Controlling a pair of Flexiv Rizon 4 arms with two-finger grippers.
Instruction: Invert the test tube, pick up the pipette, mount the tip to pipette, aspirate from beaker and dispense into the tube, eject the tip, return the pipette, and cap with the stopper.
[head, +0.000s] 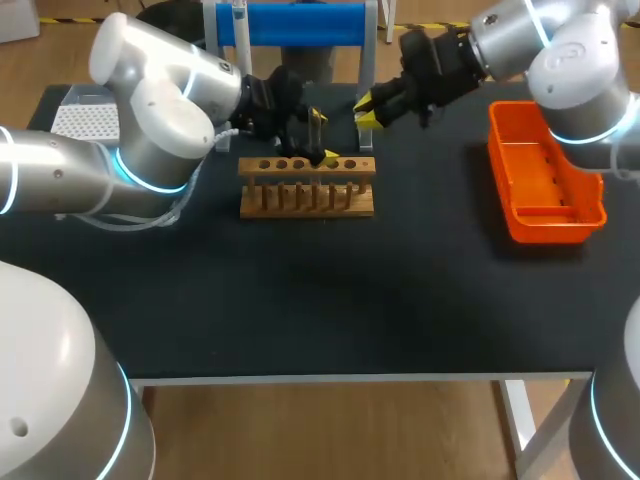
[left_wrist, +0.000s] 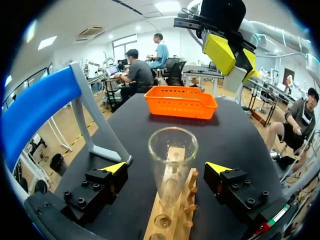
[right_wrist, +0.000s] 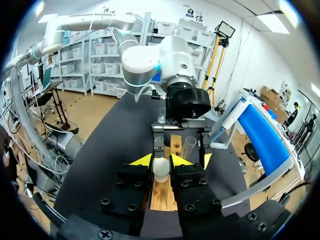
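My right jaws pinch the white stopper (right_wrist: 161, 169), upper middle of the head view, near the wooden rack (head: 307, 186). My left jaws are spread either side of the test tube (left_wrist: 172, 165), not touching it. The tube stands mouth-up in the rack. Orange tray (head: 545, 185) at right on the surface (head: 300, 300).

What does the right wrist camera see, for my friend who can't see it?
The right hand pinches a small white stopper between its yellow-tipped fingers, above a wooden rack. Ahead, the left hand is open around a clear test tube.
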